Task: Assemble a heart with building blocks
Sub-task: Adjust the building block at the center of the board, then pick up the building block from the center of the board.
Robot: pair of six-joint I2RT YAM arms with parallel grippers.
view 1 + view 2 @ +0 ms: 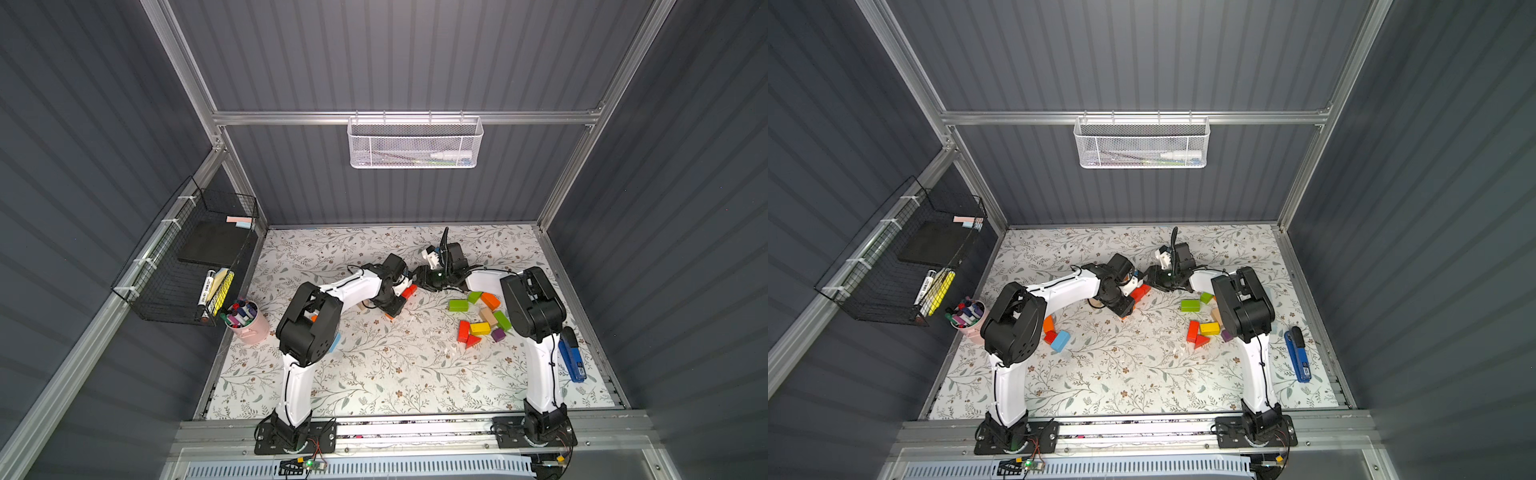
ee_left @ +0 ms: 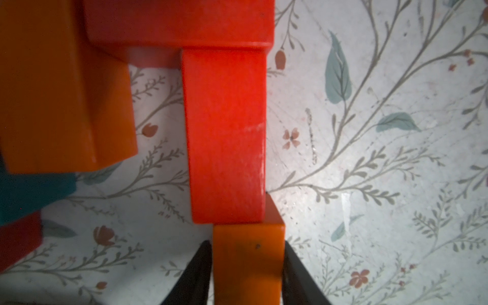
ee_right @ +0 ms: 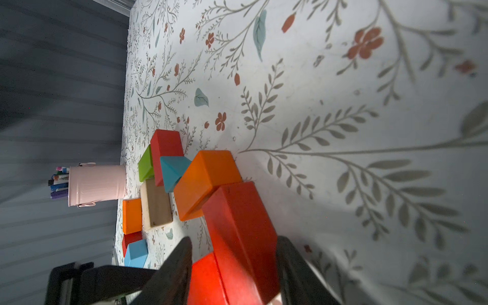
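A chain of building blocks lies mid-table: green (image 3: 145, 166), red (image 3: 166, 150), a teal wedge (image 3: 173, 171), an orange brick (image 3: 206, 182), a dark red brick (image 3: 237, 224) and a bright red brick (image 2: 224, 132). My left gripper (image 2: 248, 245) is opening around a small orange block (image 2: 248, 264) that butts the bright red brick's end. My right gripper (image 3: 233, 240) straddles the dark red brick, open, one finger beside it and the other standing off. In both top views the grippers (image 1: 392, 313) (image 1: 417, 280) meet over the red bricks (image 1: 409, 291).
Loose blocks lie to the right: green (image 1: 458, 305), yellow (image 1: 480, 328), red (image 1: 464, 331), purple (image 1: 498, 335). A blue block (image 1: 1060, 340) sits by the left arm. A pink cup of markers (image 1: 245, 322) stands at the left edge, a blue tool (image 1: 571, 357) at the right.
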